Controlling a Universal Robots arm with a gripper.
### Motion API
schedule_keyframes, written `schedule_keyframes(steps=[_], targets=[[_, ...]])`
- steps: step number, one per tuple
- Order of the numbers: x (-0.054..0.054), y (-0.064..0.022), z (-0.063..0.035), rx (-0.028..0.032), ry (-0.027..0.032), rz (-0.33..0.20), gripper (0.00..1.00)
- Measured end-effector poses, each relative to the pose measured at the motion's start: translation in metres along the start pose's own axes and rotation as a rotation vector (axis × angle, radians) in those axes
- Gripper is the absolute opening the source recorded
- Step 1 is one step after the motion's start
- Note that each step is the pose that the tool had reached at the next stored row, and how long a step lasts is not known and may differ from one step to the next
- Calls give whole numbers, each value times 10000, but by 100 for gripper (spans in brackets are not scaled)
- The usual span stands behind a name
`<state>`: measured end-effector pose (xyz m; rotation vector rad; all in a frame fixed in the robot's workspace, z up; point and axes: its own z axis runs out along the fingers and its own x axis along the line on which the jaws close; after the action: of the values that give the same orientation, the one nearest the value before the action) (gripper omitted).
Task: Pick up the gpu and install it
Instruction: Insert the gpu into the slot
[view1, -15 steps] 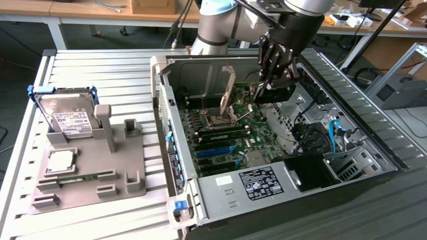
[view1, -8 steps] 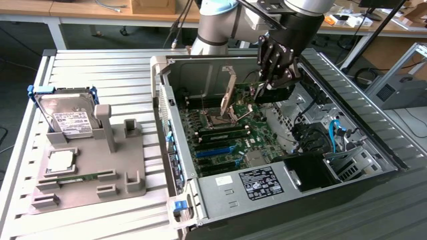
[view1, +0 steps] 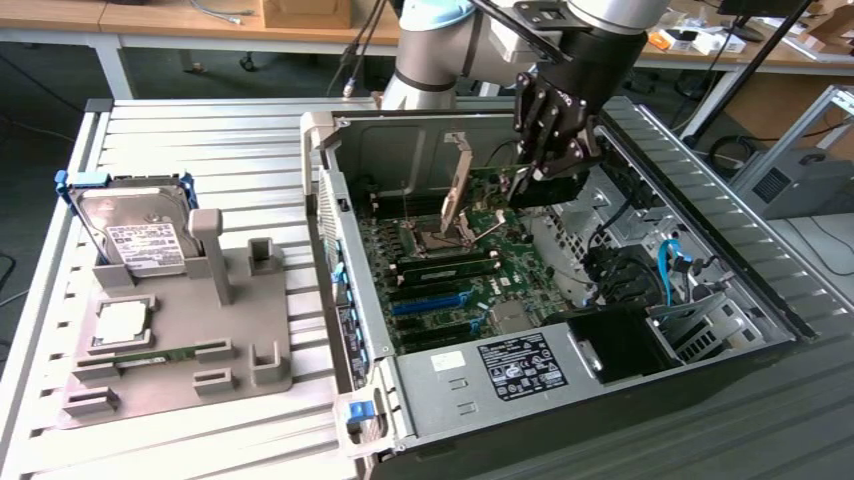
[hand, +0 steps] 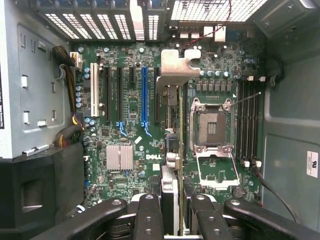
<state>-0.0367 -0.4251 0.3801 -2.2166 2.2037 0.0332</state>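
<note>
The gpu (hand: 170, 187) is seen edge-on in the wrist view, a thin board running away from the camera to its silver end bracket (hand: 175, 67). My gripper (hand: 172, 202) is shut on it, one black finger (hand: 149, 215) on each side. The card stands on edge over the motherboard (hand: 125, 125), between the blue slot (hand: 144, 95) and the CPU socket (hand: 210, 127). In the exterior view my gripper (view1: 541, 185) reaches down into the open computer case (view1: 334, 250), with the gpu (view1: 497, 188) below it and the bracket toward the rear wall. Whether the card touches a slot I cannot tell.
To the exterior view's left of the case, a grey fixture plate (view1: 187, 340) carries a silver hard drive (view1: 134, 235), a CPU (view1: 120, 322) and a RAM stick (view1: 174, 355). Inside the case are a power supply (view1: 521, 365), cables (view1: 667, 265) and a heatsink (hand: 120, 157).
</note>
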Motion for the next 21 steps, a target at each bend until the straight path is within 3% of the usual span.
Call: schedule_keyframes(steps=[21], targets=[[3,0,55,1,-1,-1,27]])
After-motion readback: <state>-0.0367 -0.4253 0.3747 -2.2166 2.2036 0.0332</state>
